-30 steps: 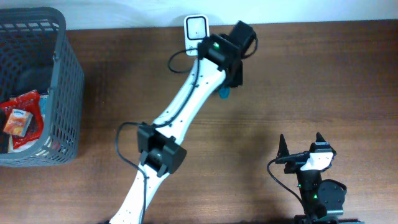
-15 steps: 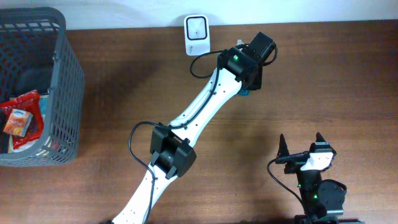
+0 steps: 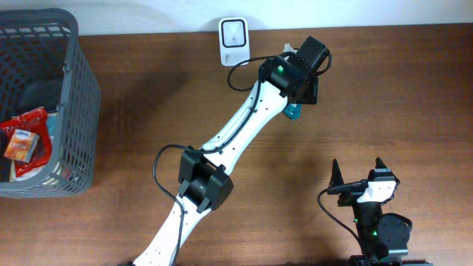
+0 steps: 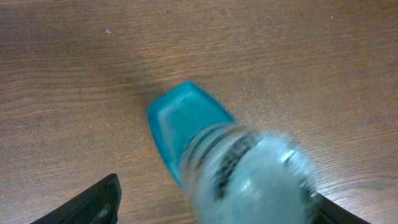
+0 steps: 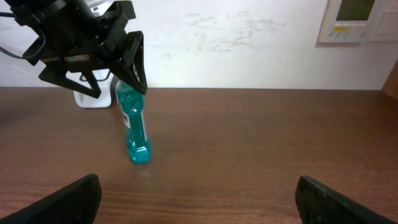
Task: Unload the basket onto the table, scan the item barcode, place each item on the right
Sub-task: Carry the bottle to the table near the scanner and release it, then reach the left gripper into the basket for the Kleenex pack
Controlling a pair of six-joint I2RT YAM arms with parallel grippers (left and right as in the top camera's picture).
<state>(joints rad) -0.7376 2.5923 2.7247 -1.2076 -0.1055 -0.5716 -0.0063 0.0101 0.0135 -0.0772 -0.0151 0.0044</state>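
Observation:
The item is a teal bottle with a printed label; in the right wrist view the bottle has its base on the table and leans a little. My left gripper is over its top with the jaws apart. In the left wrist view the bottle is blurred, lies close to the right finger and is clear of the left finger. The white scanner stands at the table's far edge, left of the bottle. My right gripper stands open near the front edge with nothing in it.
A grey mesh basket at the far left holds several packaged goods. The left arm stretches diagonally across the table's middle. A white wall with a wall panel lies behind the table.
The left arm swung right, away from the scanner, carrying the bottle. Its jaws have since spread wider, and the bottle now sits lower and blurred between them.

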